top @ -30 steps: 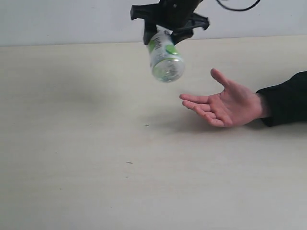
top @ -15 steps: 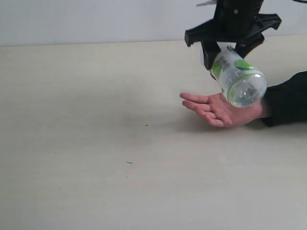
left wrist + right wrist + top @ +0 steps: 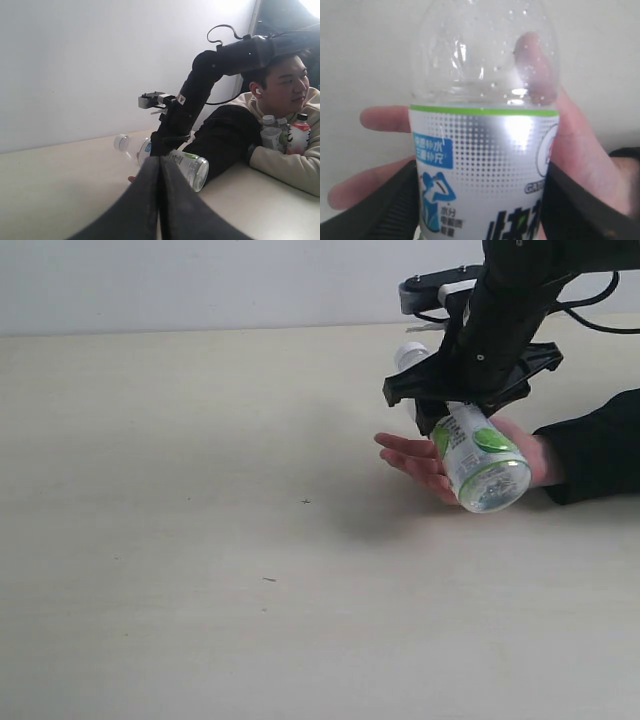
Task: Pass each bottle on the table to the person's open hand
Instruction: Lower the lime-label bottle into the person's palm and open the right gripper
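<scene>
Clear plastic banded in green is hanging over an upturned palm. In the exterior view I am holding the green-and-blue bottle (image 3: 478,465) in the right gripper (image 3: 452,420), whose jaws are clamping its labelled body. The bottle is lying tilted, with its base pointing down and toward the camera and its cap pointing up and away. The person's open hand (image 3: 408,452) is lying directly beneath it on the table (image 3: 200,540), palm up and fingers spread. I cannot tell whether plastic and skin are touching.

In the left wrist view, the left gripper (image 3: 160,161) is pointing at the scene from well apart, its fingers pressed together on nothing. The right arm is plainly the one doing the handover. Other bottles (image 3: 274,137) are sitting tucked in the crook of the person's far arm.

In the right wrist view, the bottle is filling the frame between my two dark jaws. The open fingers are fanning out behind it on both sides, and one digit is showing through the clear shoulder. As I judge it, the release is depending on that alignment, with the palm straight under the bottle's body.
</scene>
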